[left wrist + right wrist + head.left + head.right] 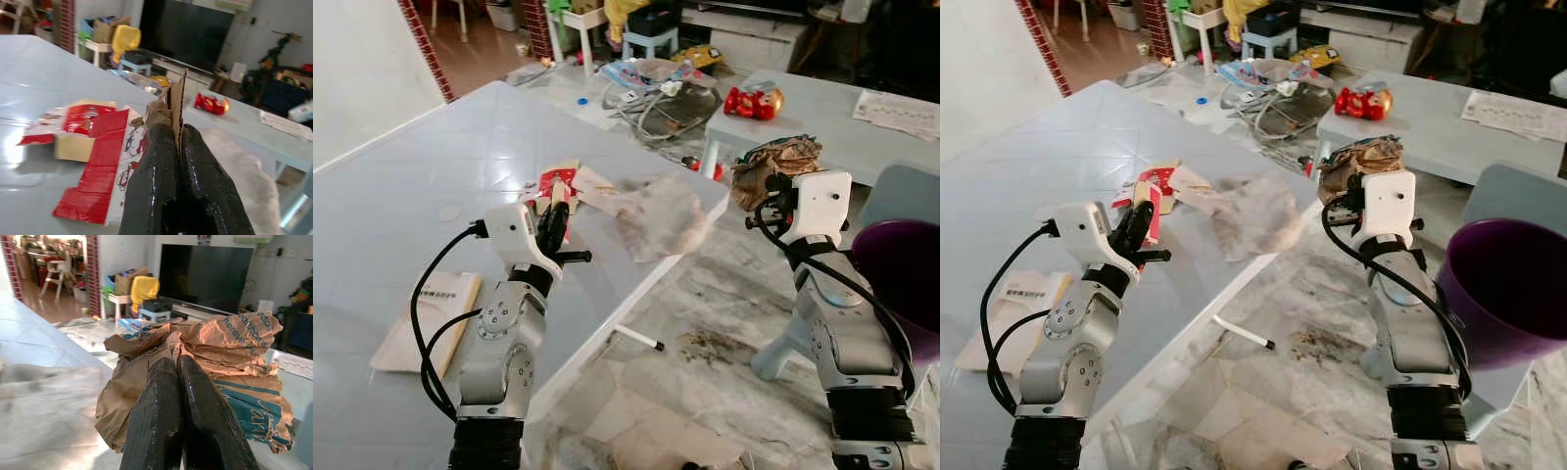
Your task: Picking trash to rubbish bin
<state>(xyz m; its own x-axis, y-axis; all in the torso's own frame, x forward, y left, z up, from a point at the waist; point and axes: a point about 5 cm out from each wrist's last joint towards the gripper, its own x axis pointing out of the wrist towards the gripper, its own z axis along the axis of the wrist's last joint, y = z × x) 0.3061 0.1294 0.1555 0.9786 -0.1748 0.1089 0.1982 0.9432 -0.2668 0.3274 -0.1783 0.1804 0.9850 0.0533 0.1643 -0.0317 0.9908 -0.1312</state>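
Right gripper [1356,181] is clamping crumpled brown paper [1356,162], mid-frame; purple bin [1503,294] is sitting lower right, nearer this arm. Left gripper [554,217] is pinching a cardboard scrap [177,105].

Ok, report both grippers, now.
Left gripper: shut on a cardboard scrap.
Right gripper: shut on crumpled brown paper bag.
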